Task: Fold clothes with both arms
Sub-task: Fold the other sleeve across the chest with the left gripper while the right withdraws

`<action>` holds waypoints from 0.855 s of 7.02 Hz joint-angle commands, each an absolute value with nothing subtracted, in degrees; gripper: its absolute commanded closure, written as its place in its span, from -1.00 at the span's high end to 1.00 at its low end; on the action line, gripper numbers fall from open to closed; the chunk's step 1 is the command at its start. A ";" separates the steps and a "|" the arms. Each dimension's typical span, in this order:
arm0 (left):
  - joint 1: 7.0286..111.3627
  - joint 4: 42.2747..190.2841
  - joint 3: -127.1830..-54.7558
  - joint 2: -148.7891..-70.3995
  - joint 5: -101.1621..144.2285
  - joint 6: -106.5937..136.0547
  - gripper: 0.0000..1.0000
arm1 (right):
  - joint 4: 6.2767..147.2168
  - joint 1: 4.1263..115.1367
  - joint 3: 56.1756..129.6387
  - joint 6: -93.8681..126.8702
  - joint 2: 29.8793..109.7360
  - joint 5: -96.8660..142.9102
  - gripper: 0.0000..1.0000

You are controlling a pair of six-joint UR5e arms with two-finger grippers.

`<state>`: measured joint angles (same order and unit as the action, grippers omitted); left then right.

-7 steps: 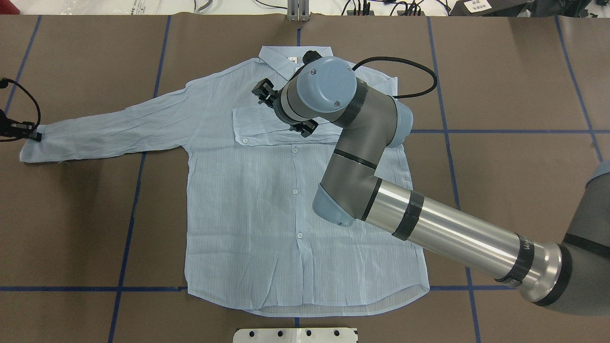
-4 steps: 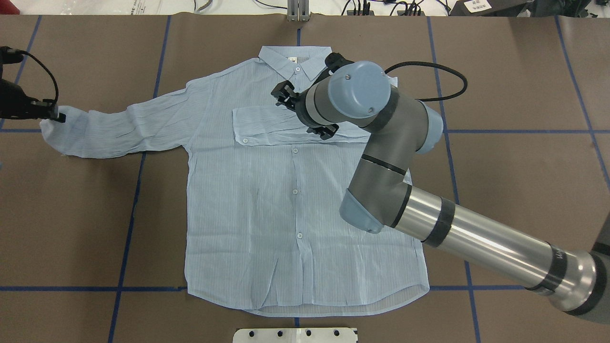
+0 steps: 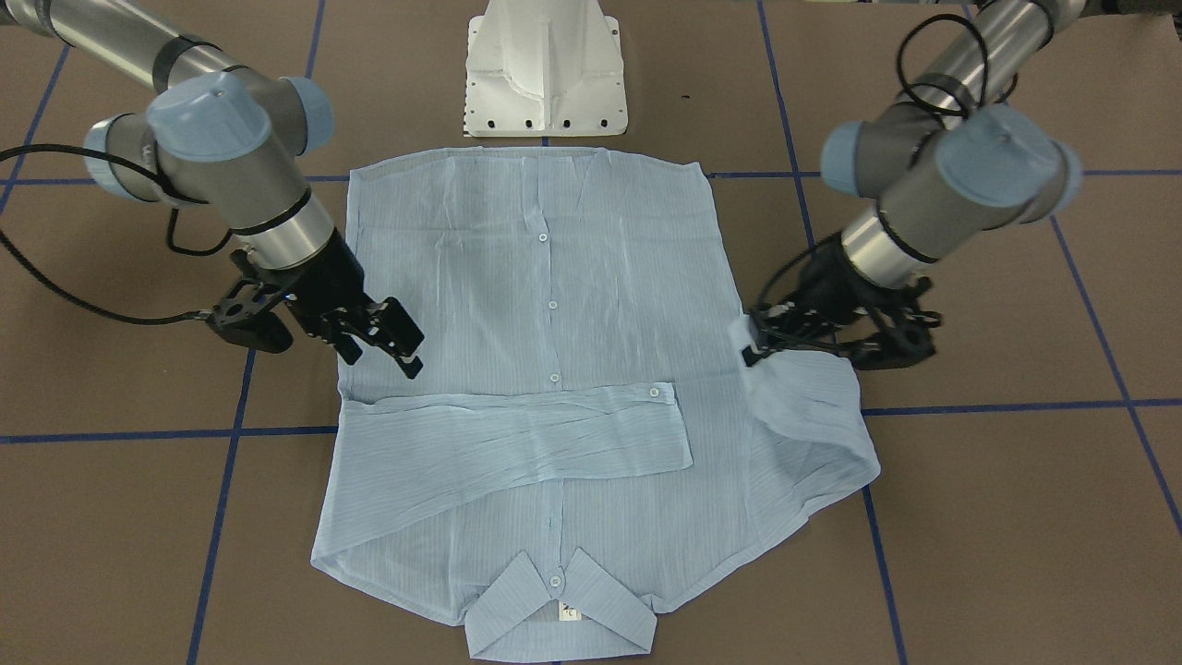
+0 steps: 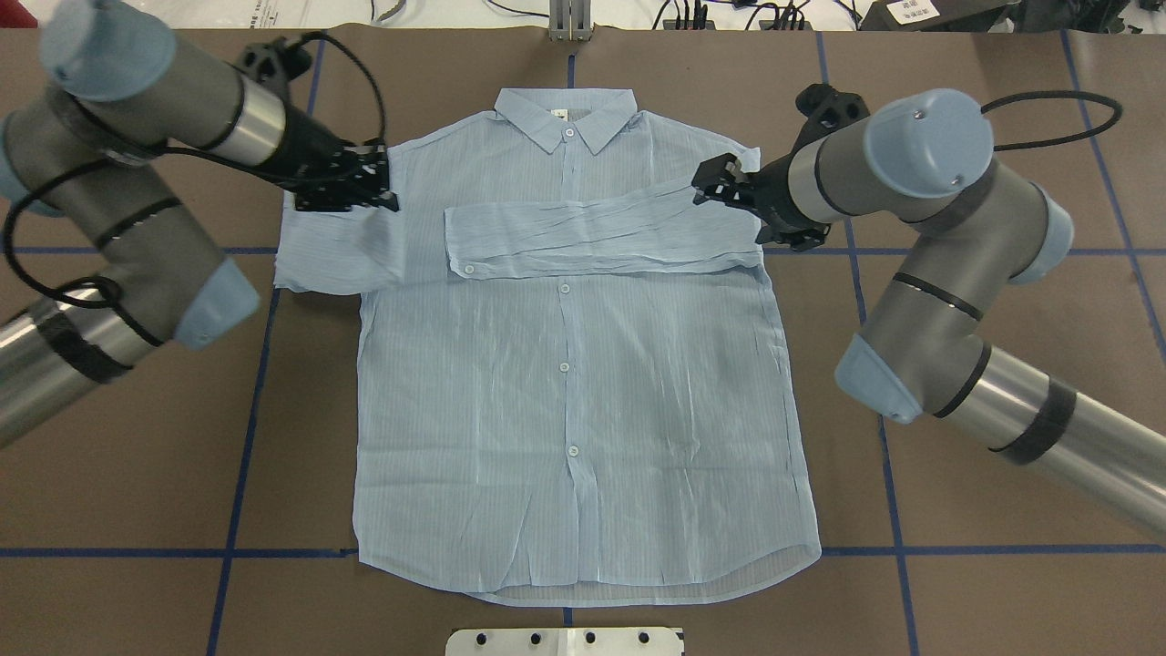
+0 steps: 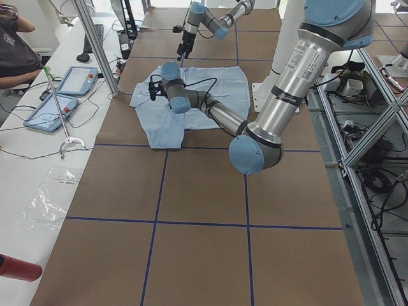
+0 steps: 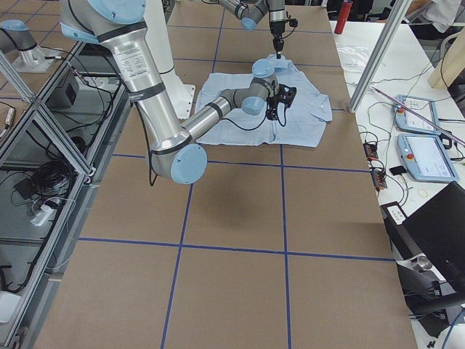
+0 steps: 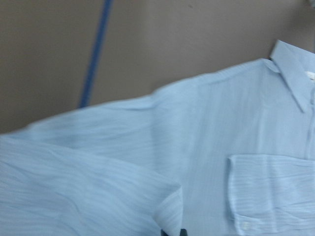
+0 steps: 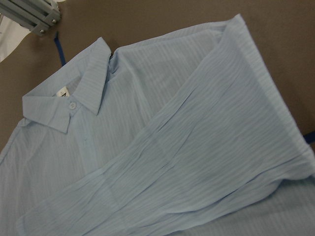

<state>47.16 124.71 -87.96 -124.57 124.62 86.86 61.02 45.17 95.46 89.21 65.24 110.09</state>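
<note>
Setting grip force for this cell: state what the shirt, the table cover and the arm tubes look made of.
Shirt: thin woven cloth, likely cotton or a blend, matte. It wrinkles finely and the hem looks half see-through.
Table cover: brown matte sheet, probably paper or card, with visible seams and blue lines.
Arm tube: bare smooth metal, probably aluminium, with bright glare streaks.

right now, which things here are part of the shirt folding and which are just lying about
Job: shirt, left gripper pinching its sleeve, right gripper.
Lying about: tablet, plastic bag, red bottle, all on the side bench.
</note>
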 commanded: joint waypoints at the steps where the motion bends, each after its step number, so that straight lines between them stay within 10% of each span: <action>1: 38.00 124.45 -76.90 -141.77 114.21 100.16 -1.00 | 61.08 51.13 95.45 78.97 71.08 115.30 1.00; 4: 32.97 125.51 -65.93 -151.86 106.98 102.83 -0.68 | 61.08 53.70 95.19 74.71 75.05 115.75 1.00; 5: 32.79 125.51 -65.05 -152.57 106.88 102.31 0.42 | 61.08 53.61 95.10 74.88 75.06 115.66 1.00; 6: 32.87 125.42 -65.39 -152.93 106.61 102.13 0.99 | 61.00 53.44 95.01 75.32 75.49 115.40 1.00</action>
<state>33.07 125.44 -65.66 -152.18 107.17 102.37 61.07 53.48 95.11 75.10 75.01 115.62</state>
